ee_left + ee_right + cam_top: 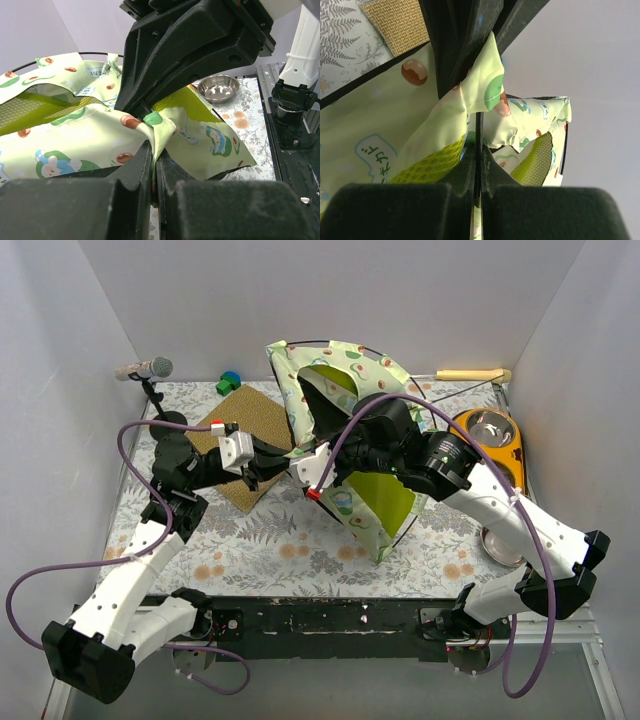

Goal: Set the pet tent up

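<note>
Clenched on one pet tent point(345, 370) hem, left end effector point(154, 150) against right end effector point(477, 145); mat point(245, 415) just beside; printed characters point(375, 150) unreadable.

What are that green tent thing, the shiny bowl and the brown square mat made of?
The pet tent looks like thin, matte printed fabric, since it creases and bunches softly. Its lime lining shows a mesh-like weave. The bowl is probably stainless steel, judging by its mirror-like silver sheen. The brown mat has a coarse woven-looking texture, perhaps sisal or cardboard; I can't tell which.
</note>
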{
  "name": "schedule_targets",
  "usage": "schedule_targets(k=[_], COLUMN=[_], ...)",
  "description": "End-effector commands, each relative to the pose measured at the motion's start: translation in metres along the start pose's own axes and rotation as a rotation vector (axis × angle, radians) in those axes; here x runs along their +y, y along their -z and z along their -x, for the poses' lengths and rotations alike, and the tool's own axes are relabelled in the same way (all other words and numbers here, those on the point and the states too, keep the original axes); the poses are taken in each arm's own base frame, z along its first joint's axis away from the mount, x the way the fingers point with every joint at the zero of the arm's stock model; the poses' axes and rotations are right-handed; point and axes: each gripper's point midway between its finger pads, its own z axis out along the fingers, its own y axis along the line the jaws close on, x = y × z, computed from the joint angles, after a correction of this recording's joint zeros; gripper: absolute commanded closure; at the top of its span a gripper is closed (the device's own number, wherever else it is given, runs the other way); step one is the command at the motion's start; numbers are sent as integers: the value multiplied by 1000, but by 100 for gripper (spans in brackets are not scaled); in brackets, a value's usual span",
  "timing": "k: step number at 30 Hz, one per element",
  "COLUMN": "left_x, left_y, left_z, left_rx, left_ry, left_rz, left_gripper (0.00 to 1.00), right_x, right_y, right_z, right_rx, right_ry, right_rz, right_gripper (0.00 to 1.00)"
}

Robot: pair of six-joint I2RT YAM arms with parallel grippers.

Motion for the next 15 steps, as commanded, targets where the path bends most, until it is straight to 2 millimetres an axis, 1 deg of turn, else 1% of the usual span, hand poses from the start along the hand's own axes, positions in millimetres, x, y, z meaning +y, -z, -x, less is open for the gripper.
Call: schedule_targets(k=[1,15], left_x=[1,3], left_y=[-1,-5], left_z=[26,21], left_rx=[-44,-29], left_ry=[-55,-24], left_rz=[-13,-20], left_gripper=[100,100], right_x=[-25,-34], right_y=[14,2], right_z=[14,26], right_rx=[-26,-53], right_ry=[93,90], right_rz=[-63,-89], right_gripper=[99,99])
